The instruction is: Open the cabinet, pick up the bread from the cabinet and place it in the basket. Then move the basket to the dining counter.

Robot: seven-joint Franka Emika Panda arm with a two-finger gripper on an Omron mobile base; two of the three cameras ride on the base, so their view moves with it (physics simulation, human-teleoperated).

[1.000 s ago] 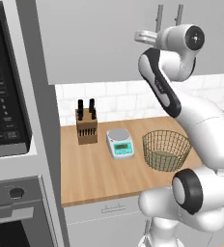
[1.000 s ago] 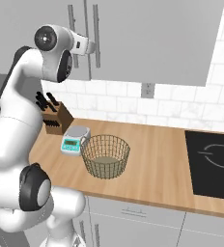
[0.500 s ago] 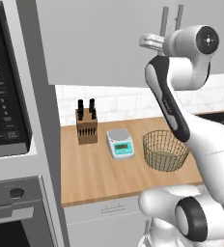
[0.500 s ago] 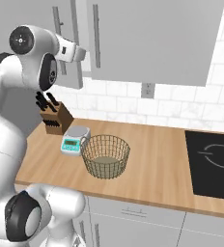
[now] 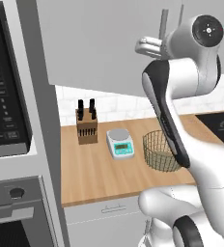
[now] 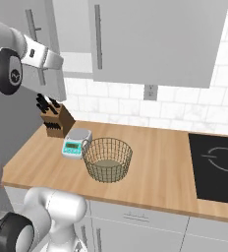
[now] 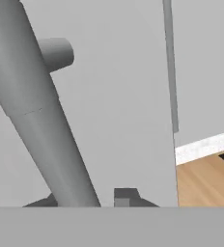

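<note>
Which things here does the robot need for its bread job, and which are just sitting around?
Needed:
cabinet, its left door swung partly open
door handle, between the gripper's fingertips
basket

Just sitting around:
scale
knife block
stove
microwave

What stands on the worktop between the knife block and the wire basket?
A kitchen scale stands between the knife block and the basket, touching or almost touching the basket's rim in the right base view. The left base view shows a gap.
</note>
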